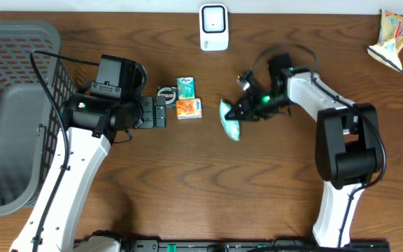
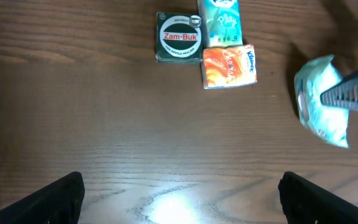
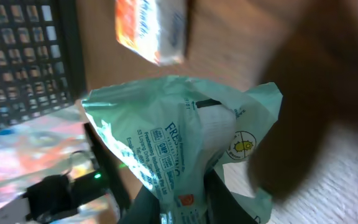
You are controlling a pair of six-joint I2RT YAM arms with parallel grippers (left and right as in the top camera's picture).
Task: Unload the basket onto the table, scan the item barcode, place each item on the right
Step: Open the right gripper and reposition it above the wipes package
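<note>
We judge the pale green packet (image 1: 231, 119), at the centre of the overhead frame, to be light, soft and crinkly, best pinched by its middle, where the right jaws sit nearly closed on it, while the left jaws gape wide and empty.

Left arm (image 1: 82, 164): white links, black joint housings, one green indicator lamp (image 1: 84, 105), and a black cable (image 1: 61, 57) running off the housing. Right arm (image 1: 341, 140): identical white-and-black build, green lamp (image 1: 264, 99), thin black cable loop (image 1: 289, 47) above the wrist. Left fingers (image 2: 55, 199): plain matt black. Right finger (image 2: 353, 93): dark grey with a ribbed face.
</note>
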